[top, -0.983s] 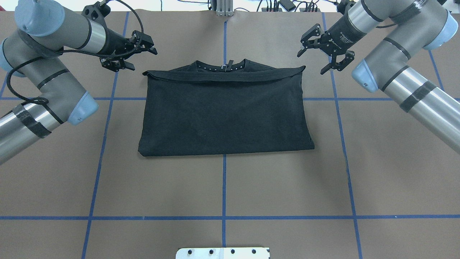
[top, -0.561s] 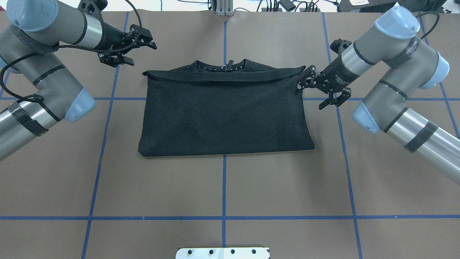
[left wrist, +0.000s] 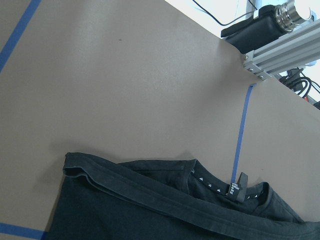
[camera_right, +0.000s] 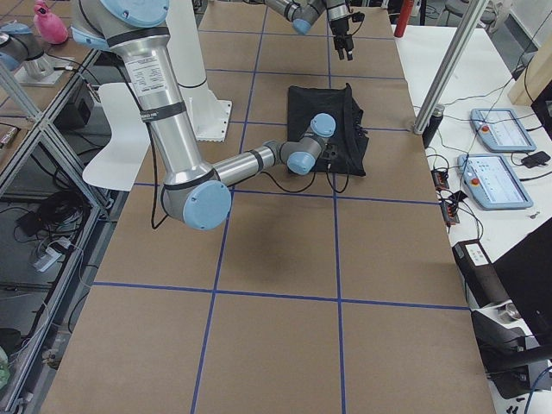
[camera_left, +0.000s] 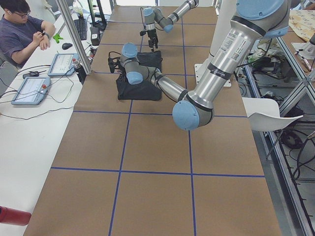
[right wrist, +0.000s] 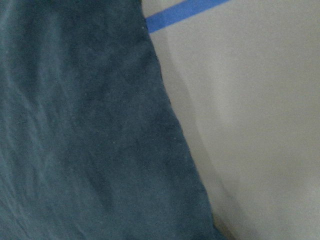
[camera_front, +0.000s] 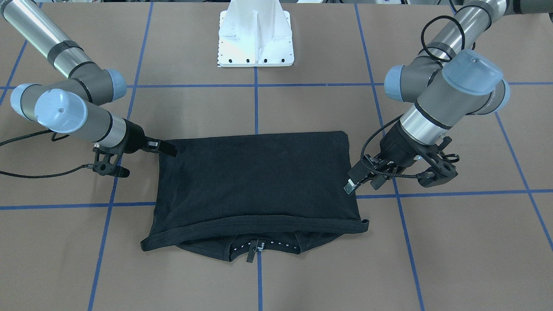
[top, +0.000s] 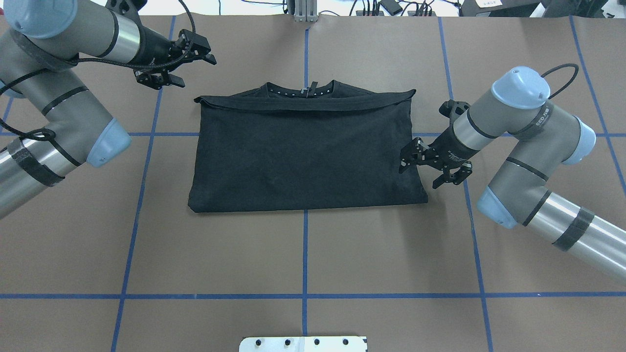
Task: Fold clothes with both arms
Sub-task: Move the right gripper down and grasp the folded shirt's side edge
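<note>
On the surface (top: 342, 254), T-shirt (top: 305, 151) lies folded once, hem at collar; side folds probably remain. Right tool (top: 419, 174) wide at shirt's right edge; left tool (top: 197, 73) wide, off its collar-side left corner.

The right arm (top: 533, 173) bends low, its right gripper (top: 421, 170) pointing inward, jaws spread. The left arm (top: 68, 102) holds the left gripper (top: 188, 68) raised, jaws likewise apart.

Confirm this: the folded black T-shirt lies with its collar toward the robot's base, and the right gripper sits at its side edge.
Wrong on the collar: the exterior front-facing view shows it pointing away from the white base. The rest holds: folded T-shirt, right gripper at its side edge.
</note>
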You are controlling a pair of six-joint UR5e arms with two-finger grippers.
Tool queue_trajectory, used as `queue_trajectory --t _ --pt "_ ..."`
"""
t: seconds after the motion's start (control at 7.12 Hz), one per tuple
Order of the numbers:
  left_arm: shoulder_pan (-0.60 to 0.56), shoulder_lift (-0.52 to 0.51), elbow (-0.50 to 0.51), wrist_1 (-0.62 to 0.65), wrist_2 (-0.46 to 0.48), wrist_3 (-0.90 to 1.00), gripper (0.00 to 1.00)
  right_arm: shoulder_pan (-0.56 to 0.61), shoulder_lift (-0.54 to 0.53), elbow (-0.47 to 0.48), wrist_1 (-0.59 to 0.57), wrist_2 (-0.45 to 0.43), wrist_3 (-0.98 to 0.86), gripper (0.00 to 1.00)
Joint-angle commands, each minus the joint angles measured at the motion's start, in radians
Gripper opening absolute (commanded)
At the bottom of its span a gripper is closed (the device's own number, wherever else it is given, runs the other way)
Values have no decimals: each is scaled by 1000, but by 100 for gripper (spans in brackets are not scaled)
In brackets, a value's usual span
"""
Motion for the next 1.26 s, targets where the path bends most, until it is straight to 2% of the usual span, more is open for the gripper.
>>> queue_trajectory --t 0.0,0.28,0.56,0.7,0.84,1.12 --pt "0 1 -10 1 0 -1 100 -20 -5 1 0 -15 0 100" --pt "0 1 -24 15 0 -1 100 -26 -8 -1 0 -17 0 94" --pt "0 1 -29 31 2 -1 100 -29 -8 -1 0 -20 0 67" --pt "5 4 -29 31 2 -1 100 -27 -8 2 0 -20 0 38" --pt "5 4 -29 31 2 -1 100 -26 -10 5 3 -20 0 0" --pt "6 4 -27 31 2 -3 100 -24 -10 8 3 5 0 0"
